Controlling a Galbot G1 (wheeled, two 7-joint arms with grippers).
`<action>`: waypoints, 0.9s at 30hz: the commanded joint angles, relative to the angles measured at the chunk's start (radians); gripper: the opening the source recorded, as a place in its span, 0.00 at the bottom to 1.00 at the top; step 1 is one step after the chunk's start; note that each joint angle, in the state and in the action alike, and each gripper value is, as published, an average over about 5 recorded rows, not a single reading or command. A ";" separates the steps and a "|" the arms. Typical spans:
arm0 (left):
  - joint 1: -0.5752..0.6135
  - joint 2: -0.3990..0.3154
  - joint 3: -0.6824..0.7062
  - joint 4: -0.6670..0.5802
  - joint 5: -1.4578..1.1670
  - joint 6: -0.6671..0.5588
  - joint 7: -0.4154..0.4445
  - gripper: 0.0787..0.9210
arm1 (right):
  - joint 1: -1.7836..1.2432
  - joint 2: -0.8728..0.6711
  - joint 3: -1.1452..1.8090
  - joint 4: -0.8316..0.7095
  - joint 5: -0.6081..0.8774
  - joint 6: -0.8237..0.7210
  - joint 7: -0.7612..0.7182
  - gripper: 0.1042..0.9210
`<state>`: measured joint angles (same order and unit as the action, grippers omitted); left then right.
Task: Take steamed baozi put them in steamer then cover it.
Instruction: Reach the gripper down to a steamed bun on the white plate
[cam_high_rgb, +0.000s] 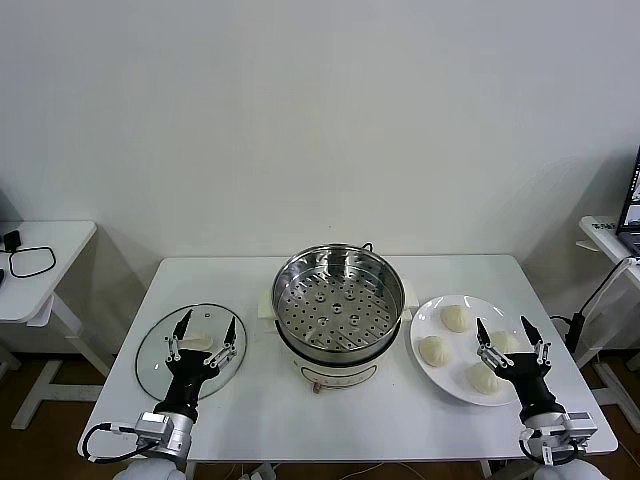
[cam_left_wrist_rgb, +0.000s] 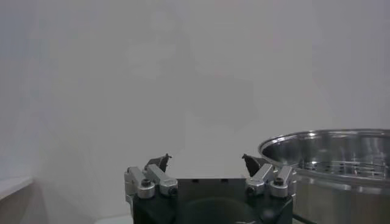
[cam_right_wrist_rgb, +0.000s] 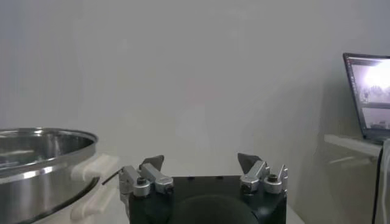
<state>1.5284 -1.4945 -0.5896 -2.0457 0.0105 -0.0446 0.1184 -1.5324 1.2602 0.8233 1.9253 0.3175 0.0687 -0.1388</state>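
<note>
Four steamed baozi (cam_high_rgb: 456, 318) are shown on a white plate (cam_high_rgb: 425, 322) beside the empty steamer (cam_high_rgb: 338, 300). Both the left end effector (cam_high_rgb: 205, 332) and right end effector (cam_high_rgb: 511, 337) are held open. The buns are judged soft and light, best grasped gently across their sides.

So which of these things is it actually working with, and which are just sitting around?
Part of the job:
- four round cream-white dough buns on the large white plate
- shiny round steel steamer pot
- flat round glass lid
- open left end effector and right end effector

Just lying about:
- black cable loop on the side table
- laptop
</note>
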 joint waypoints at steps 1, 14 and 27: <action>-0.003 0.001 0.005 -0.004 -0.001 0.001 0.002 0.88 | 0.068 -0.066 0.005 -0.037 -0.086 -0.045 -0.002 0.88; -0.002 0.002 0.032 -0.014 -0.002 0.000 -0.003 0.88 | 0.420 -0.591 -0.252 -0.286 -0.485 -0.208 -0.214 0.88; -0.002 -0.014 0.031 -0.023 0.001 -0.002 -0.009 0.88 | 1.187 -0.818 -1.071 -0.601 -0.519 -0.165 -0.875 0.88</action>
<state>1.5287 -1.5043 -0.5560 -2.0661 0.0093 -0.0472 0.1103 -0.8455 0.6204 0.2567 1.5265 -0.1279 -0.0983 -0.6204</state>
